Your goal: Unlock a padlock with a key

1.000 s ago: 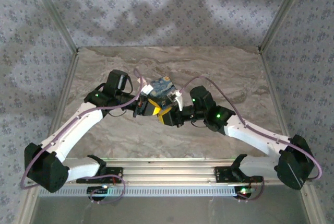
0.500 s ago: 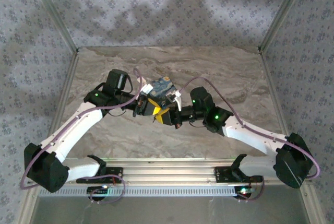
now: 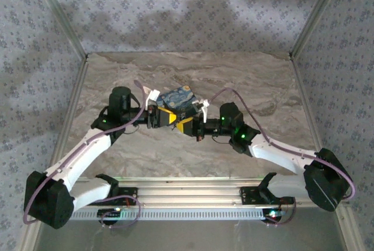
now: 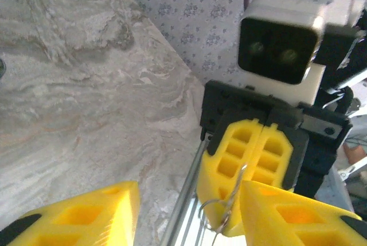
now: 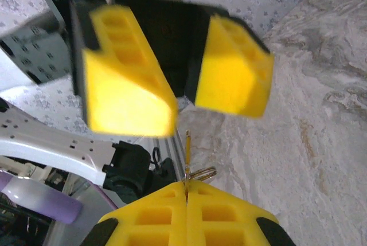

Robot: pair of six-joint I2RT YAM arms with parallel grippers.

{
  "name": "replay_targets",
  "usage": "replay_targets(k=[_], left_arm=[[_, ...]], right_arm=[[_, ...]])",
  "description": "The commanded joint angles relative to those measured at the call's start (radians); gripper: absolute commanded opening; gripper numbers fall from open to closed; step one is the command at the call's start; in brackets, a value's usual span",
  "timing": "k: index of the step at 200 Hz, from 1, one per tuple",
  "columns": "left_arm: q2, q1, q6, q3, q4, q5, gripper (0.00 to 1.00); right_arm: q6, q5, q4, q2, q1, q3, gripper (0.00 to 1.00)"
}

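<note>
Reaching inward from both lower corners of the top view, elbows out, arms meet mid-table [image 3: 146,151]. Right gripper [image 5: 186,193] pinched tight on key [image 5: 187,145], ring [image 5: 202,172] just beside. Left gripper [image 5: 184,79] faces it, jaws apart, holding nothing.

In the top view the two arms reach from the lower corners to the frame's centre, where the left gripper [image 3: 168,117] faces the right gripper [image 3: 186,126] tip to tip over the table [image 3: 257,75]. In the right wrist view the key [image 5: 187,155] stands between the right gripper's closed fingers [image 5: 155,217] at bottom centre, its ring [image 5: 203,173] just to the right, and the left gripper's parted fingers [image 5: 123,79] above.
</note>
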Motion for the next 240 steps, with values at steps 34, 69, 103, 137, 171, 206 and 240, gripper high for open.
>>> replay_targets(k=[34,69,103,137,171,206,240], left_arm=[[-0.044,-0.010,-0.160,-0.062,0.285,0.043,0.39],[-0.039,-0.022,-0.162,-0.063,0.296,0.053,0.35],[-0.040,-0.023,-0.157,-0.069,0.281,0.061,0.35],[-0.039,-0.024,-0.142,-0.078,0.254,0.051,0.37],[-0.030,-0.024,-0.138,-0.080,0.249,0.064,0.37],[-0.021,-0.033,-0.135,-0.072,0.242,0.095,0.34],[-0.007,-0.057,-0.104,-0.055,0.198,0.110,0.25]], right_arm=[[0.056,-0.015,0.090,0.026,-0.010,0.004,0.00],[0.064,-0.017,0.097,0.037,-0.010,0.010,0.00],[0.070,-0.011,0.105,0.031,-0.010,0.005,0.00],[0.070,-0.011,0.108,0.030,-0.009,0.006,0.00],[0.071,-0.012,0.108,0.030,-0.010,0.007,0.00],[0.070,-0.010,0.108,0.032,-0.009,0.006,0.00],[0.070,-0.012,0.109,0.035,-0.009,0.008,0.00]])
